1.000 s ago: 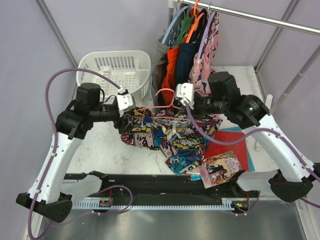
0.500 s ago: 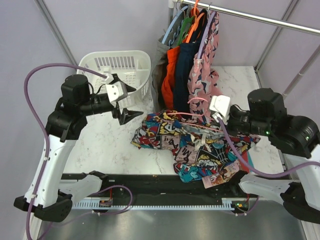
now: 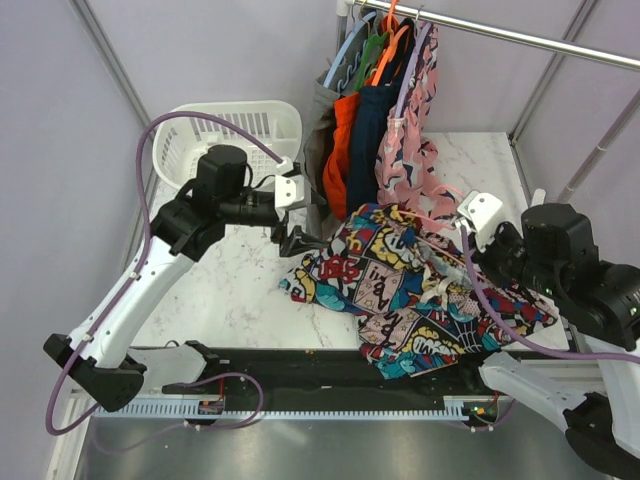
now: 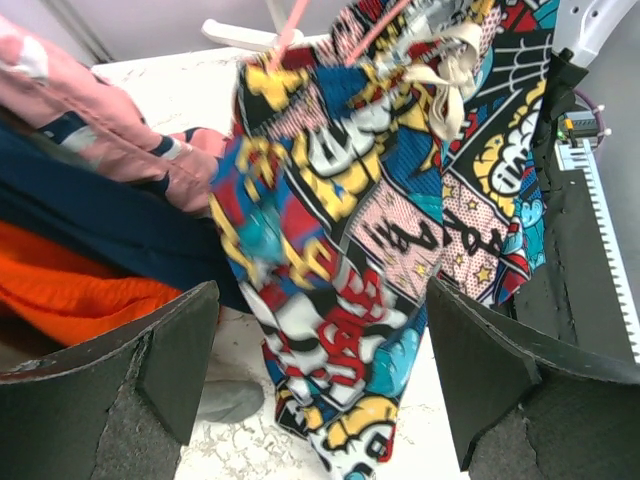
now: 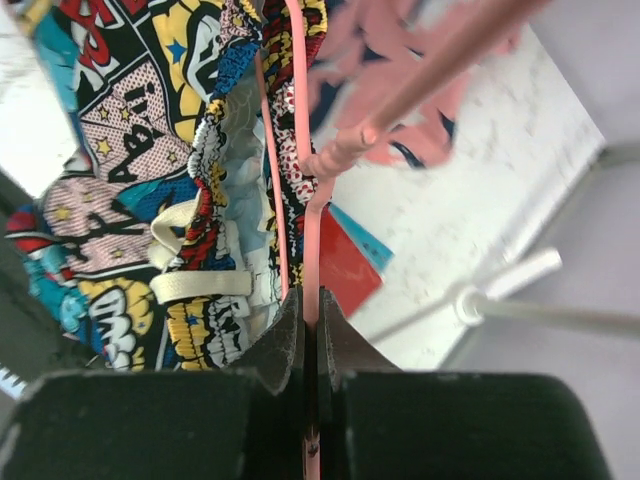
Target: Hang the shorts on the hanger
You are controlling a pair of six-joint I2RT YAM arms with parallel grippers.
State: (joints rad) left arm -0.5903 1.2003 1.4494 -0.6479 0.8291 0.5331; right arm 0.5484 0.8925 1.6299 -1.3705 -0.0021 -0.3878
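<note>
Our right gripper (image 5: pixel 310 300) pinches the thin pale-pink wire hanger (image 5: pixel 311 230) (comic-print cloth shorts (image 3: pixel 420 290) hang from it); our left gripper (image 4: pixel 320 345) stands spread.

Left arm (image 3: pixel 140 290) was extended forward, the left gripper (image 4: pixel 320 300) spread wide; right arm (image 3: pixel 575 280) was folded, the right gripper (image 5: pixel 310 310) pinched tight.

arms (image 3: pixel 125 305): white links, black joints | cables (image 3: pixel 190 117): purple | left gripper fingers (image 4: pixel 150 400): black, perhaps foam-faced

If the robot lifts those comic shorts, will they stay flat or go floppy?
Probably floppy: the shorts sag in folds under the hanger. Likely light, since that thin wire carries them. The drawstring would probably swing, as it dangles loose.
</note>
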